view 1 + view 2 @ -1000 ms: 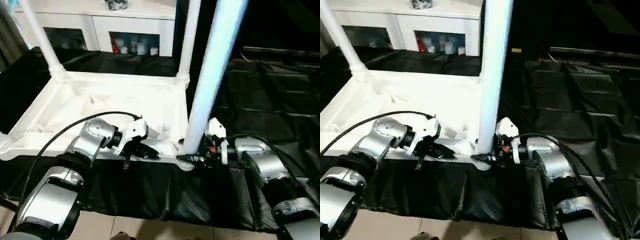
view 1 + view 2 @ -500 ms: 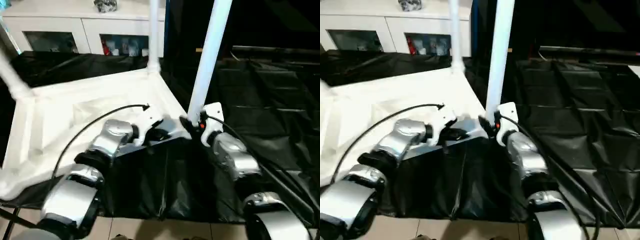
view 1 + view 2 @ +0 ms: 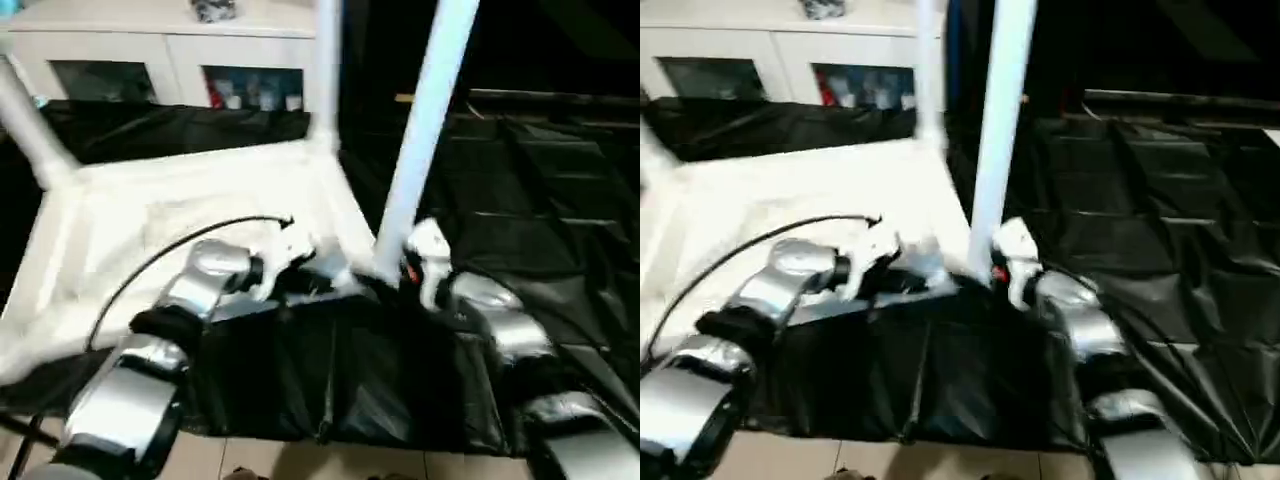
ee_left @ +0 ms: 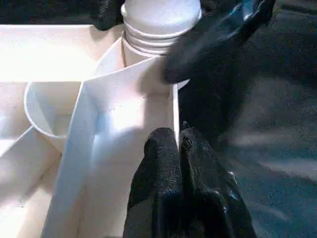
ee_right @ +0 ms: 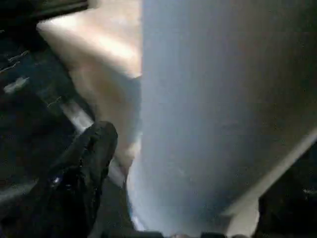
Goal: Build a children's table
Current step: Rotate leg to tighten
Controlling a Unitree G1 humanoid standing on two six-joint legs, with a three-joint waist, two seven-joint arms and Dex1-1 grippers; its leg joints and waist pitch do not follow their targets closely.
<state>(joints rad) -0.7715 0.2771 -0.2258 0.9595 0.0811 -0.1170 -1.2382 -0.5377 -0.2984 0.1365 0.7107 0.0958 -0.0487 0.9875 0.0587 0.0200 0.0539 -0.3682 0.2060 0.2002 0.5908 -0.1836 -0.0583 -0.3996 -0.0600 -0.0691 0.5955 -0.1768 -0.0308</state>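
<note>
Our right gripper [image 5: 163, 198] sits spread around the leg [image 3: 425, 130], which stands upright in the tabletop [image 3: 150, 215]'s near corner socket, closest to that arm. Our left gripper [image 4: 181, 148] is closed on the rim beside it.

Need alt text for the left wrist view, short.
Two black fingers grip the white tabletop's rim near a corner socket holding a ribbed white leg. Another black gripper finger reaches beside that leg.
</note>
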